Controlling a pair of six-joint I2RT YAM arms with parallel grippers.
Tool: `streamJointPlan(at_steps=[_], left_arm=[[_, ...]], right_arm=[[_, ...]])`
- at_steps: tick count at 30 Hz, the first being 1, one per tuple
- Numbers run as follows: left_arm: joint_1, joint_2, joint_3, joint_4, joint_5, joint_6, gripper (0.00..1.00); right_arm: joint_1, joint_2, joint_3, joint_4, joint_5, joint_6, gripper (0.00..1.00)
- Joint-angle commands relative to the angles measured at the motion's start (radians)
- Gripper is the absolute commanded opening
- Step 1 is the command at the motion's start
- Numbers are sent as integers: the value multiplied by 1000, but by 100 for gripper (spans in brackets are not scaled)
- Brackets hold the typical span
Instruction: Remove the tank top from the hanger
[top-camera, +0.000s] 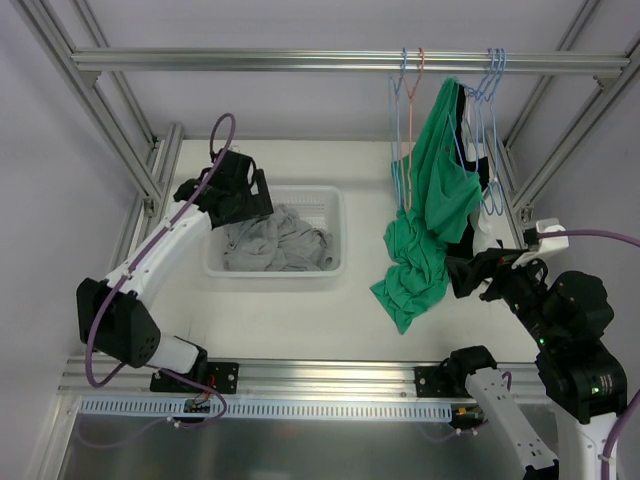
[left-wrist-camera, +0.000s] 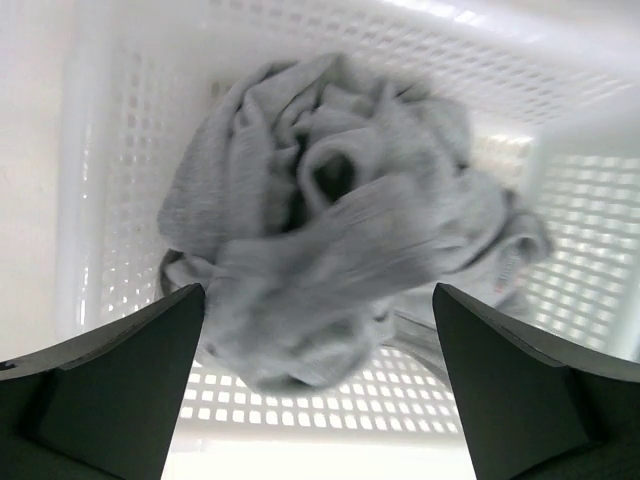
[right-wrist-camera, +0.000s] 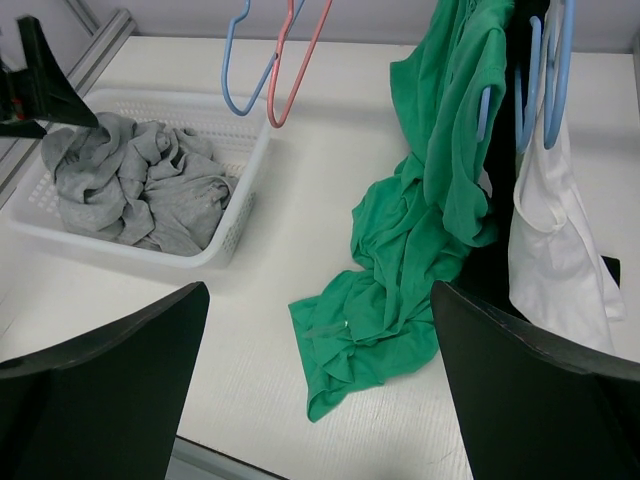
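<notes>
Top external view shows the green tank top (top-camera: 438, 195) hanging lengthwise just left of the nearer, released right gripper (top-camera: 463, 278).

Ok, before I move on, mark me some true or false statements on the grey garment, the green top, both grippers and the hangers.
1. The grey garment lies in the white basket. True.
2. The left gripper is clamped on the grey garment. False: its jaws stand open above it.
3. The green top lies wholly on the table. False: it hangs from a blue hanger, only its lower end heaped on the table.
4. The right gripper is open and empty. True.
5. The pink hanger is bare. True.
</notes>
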Motion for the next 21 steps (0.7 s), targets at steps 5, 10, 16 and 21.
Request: streamJointPlan(at_steps=[5,10,16,21], left_arm=[[4,-305,162,-1,73,100,99],[6,-451,152,-139,-86,140,99],[17,-565,8,-256,-215,116,99],[29,-785,-210,-270,-359,89,99]], right_arm=[[-3,25,-12,55,-16,-17,99],[-5,16,-18,52,14,-28,99],[-5,-12,-48,-36,175,-14,99],[-3,-42,-88,-137,367,-10,100]])
